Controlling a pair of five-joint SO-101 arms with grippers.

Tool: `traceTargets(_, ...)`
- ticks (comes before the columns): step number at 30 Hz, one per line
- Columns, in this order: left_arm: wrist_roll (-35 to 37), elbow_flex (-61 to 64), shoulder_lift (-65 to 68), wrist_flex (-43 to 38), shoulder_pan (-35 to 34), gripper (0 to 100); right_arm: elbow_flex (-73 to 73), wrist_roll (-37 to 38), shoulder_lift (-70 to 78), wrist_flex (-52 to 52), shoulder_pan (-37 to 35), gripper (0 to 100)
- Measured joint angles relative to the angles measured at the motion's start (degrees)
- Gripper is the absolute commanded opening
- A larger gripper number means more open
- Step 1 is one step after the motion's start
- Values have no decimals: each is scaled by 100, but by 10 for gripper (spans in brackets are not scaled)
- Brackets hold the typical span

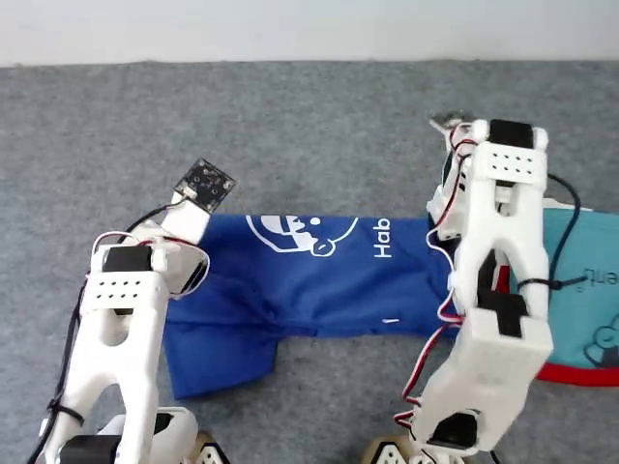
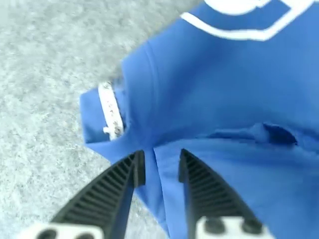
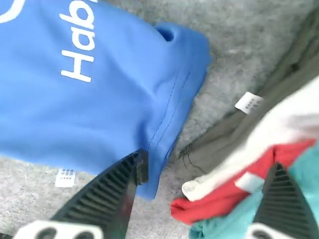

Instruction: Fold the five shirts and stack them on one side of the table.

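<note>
Left claw (image 2: 159,167) stands released astride the blue shirt (image 2: 239,99) edge; I would clench deep. Right claw (image 3: 209,164) released too.

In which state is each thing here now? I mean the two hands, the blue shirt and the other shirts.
blue shirt, lying flat, print up, partly folded, one sleeve sticking out
pile of shirts, loosely layered beside the blue shirt, edges uneven
left hand, low at the blue shirt's collar end, grip unclear
right hand, wide open, holding nothing, above the blue shirt's corner and the pile
</note>
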Motion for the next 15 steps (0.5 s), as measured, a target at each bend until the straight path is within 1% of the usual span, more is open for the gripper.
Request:
traceTargets(8, 132, 0, 0, -35, 0, 134, 905, 18, -1345, 0, -413, 364)
traceTargets(10, 334, -105, 0, 70, -9, 134, 1160, 18, -1820, 0, -545, 364)
traceTargets(12, 571, -536, 0, 545, -18, 134, 1442, 26, -2330, 9, -659, 364)
traceTargets(15, 598, -1389, 0, 1793, -26, 133, 2013, 211, -3059, 9, -730, 364)
